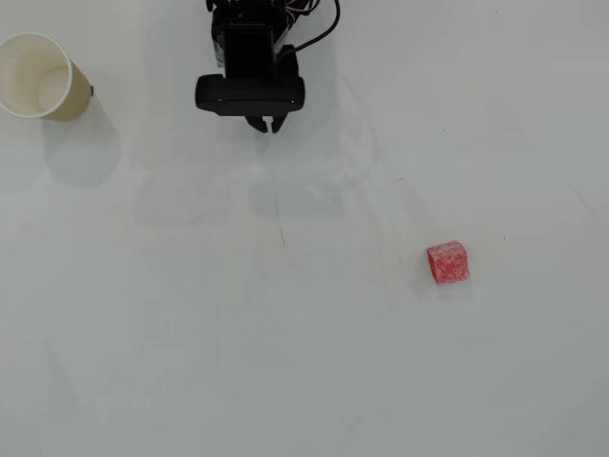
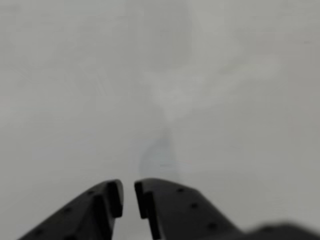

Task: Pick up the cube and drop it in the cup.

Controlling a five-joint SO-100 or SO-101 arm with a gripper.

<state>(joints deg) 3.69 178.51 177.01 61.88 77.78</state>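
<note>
In the wrist view the gripper sits at the bottom edge, its two black fingers nearly together with only a thin slit between them and nothing held. Beyond them there's only blurry pale worktop.

From the overhead view the gripper pokes out under the arm at the top centre of the frame, parked back near its base and not committed to anything, so the reach hasn't started.

The cube lies loose on the worktop at right of centre, well apart from the gripper and a bit skewed to the frame. The cup stands in the upper left corner with its mouth open upward — ready to take a drop — far from the cube. Looks like the arm has to swing one way, then the other.

No brand, label or writing is readable on anything.
</note>
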